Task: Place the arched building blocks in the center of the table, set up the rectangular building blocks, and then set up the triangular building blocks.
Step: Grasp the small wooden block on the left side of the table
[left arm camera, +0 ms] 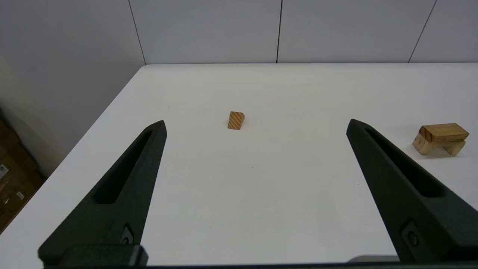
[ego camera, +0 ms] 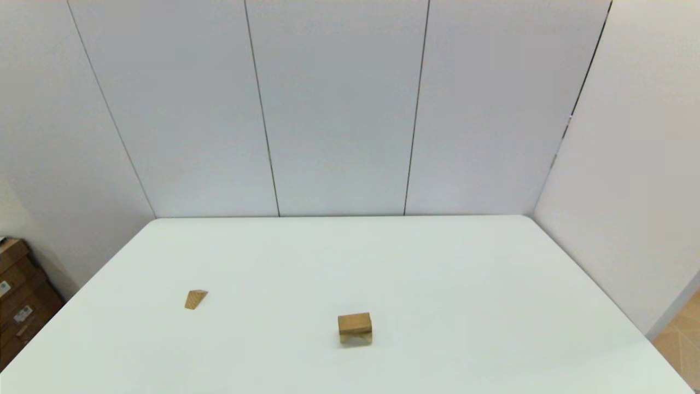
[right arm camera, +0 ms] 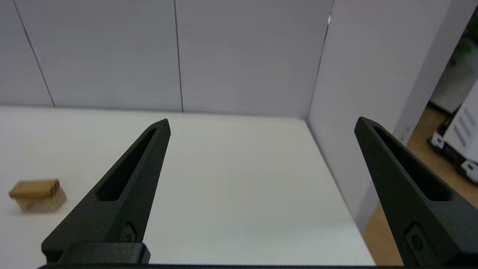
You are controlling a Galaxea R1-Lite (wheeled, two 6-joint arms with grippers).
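Pale grey wall panels close in the far side and the right side of a white table (ego camera: 437, 262), with brown cardboard boxes (ego camera: 19, 295) on the floor off its left edge. Near the middle of the tabletop, toward the near side, the arched building block (ego camera: 355, 338) stands with its cut-out facing down, and the rectangular building block (ego camera: 354, 323) lies flat across its top, touching it. The triangular building block (ego camera: 196, 299) sits alone well to the left of that pair, resting on the table with a striped end face showing. Neither arm appears in the head view. The left gripper (left arm camera: 255, 125) hangs over the near left part of the table, its jaws spread wide with nothing between them, the triangular block farther off ahead. The right gripper (right arm camera: 262, 121) hangs over the near right part of the table, jaws likewise spread wide and holding nothing, with the stacked pair off to its left.
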